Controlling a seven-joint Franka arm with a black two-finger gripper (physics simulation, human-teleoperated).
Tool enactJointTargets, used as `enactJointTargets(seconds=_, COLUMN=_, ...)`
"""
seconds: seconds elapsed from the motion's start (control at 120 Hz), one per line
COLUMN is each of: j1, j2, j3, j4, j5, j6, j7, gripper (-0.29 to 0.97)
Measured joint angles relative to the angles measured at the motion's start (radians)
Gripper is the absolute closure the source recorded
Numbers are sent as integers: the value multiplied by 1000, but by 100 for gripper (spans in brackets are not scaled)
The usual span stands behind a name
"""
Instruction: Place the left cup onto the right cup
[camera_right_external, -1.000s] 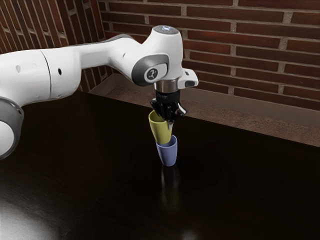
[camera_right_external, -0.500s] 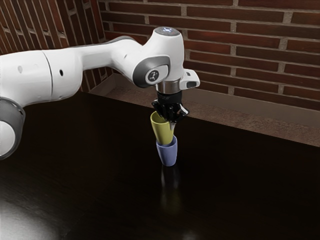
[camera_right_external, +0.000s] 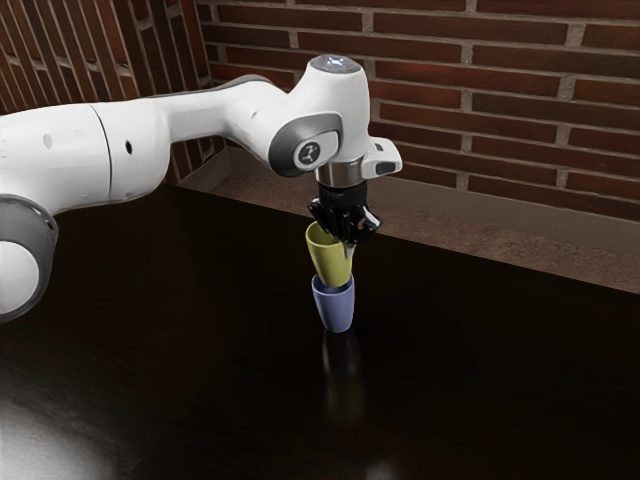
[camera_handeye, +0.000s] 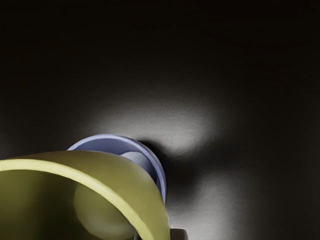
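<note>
Item: one white seven-joint arm (camera_right_external: 150, 140), entering from the exterior view's left, wrist pointing down over a glossy black table (camera_right_external: 480, 380). Item: black two-finger gripper (camera_right_external: 345, 240), fingers pinched on the rim wall of the olive-yellow tapered cup (camera_right_external: 326, 260), at the side of the rim toward the exterior view's right. Condition of that cup: carried, tilted, with its mouth leaning toward the exterior view's left and its narrow base down in the mouth of the second cup. Item: pale blue tapered cup (camera_right_external: 335, 308), upright on the table, directly below the gripper. In the wrist view the broad yellow rim (camera_handeye: 75, 170) lies close under the hand and overlaps most of the blue rim (camera_handeye: 115, 142), which shows as an arc beyond it; the two mouths are not concentric. Background: red brick wall (camera_right_external: 500, 80) with a brown ledge (camera_right_external: 480, 235) along its foot. Status of task, as judged: pick-up and carry are complete and the yellow cup is lined up and partly entered in the blue one. Outstanding: righting or seating the yellow cup fully, opening the fingers, and withdrawing the hand. Whether the yellow cup already bears its weight on the blue one cannot be told.
</note>
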Motion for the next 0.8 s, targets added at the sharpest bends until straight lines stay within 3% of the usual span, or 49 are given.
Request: enactJointTargets(seconds=0.8, j1=2, j2=23, j3=17, j4=-9, j5=-1, j6=19, j7=10, gripper=79)
